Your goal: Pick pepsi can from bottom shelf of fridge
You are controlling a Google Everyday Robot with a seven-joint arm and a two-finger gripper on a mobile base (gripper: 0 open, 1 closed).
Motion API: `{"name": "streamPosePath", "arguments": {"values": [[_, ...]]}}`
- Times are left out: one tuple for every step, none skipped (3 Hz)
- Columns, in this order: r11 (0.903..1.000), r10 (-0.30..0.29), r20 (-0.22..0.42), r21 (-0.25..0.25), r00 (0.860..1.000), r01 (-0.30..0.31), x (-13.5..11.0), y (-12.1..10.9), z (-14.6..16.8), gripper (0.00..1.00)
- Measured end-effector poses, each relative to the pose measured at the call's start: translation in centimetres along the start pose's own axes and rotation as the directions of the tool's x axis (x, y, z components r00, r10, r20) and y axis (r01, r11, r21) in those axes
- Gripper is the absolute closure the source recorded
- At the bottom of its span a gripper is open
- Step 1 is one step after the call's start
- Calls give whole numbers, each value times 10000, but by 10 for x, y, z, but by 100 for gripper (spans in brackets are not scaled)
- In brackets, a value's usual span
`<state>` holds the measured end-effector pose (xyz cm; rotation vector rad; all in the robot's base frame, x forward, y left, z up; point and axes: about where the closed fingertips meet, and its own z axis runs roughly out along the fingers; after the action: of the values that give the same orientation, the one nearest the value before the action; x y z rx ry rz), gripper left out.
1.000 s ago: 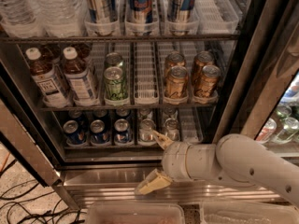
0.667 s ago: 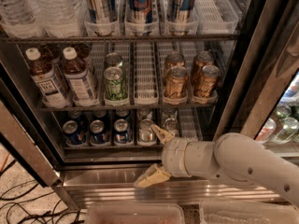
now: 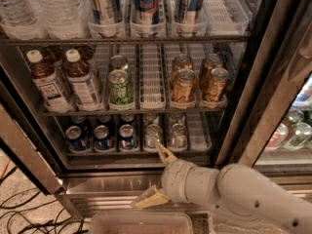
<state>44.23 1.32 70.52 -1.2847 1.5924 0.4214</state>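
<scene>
Claw point(image 3: 147, 175) hangs released below-right of the pepsi can point(image 3: 127, 136), spread wide, likely to straddle it. The can stands upright at the shelf point(image 3: 97, 156) front, easy to reach.

On the bottom shelf point(image 3: 122, 154) of the fridge point(image 3: 107, 186), pepsi cans point(image 3: 102, 137) stand toward its left edge, plain cans point(image 3: 178, 135) to their right, and the gripper point(image 3: 145, 173) is before the front edge.
</scene>
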Motion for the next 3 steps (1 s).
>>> {"name": "streamPosePath", "arguments": {"values": [[9992,-231,1067,359,9940,194,-11,20,44,0],[9915,-645,2005,1235,9776,401,-28,10,77,0],[9787,-207,2846,2015,9584,-387,-41,6,101,0]]}}
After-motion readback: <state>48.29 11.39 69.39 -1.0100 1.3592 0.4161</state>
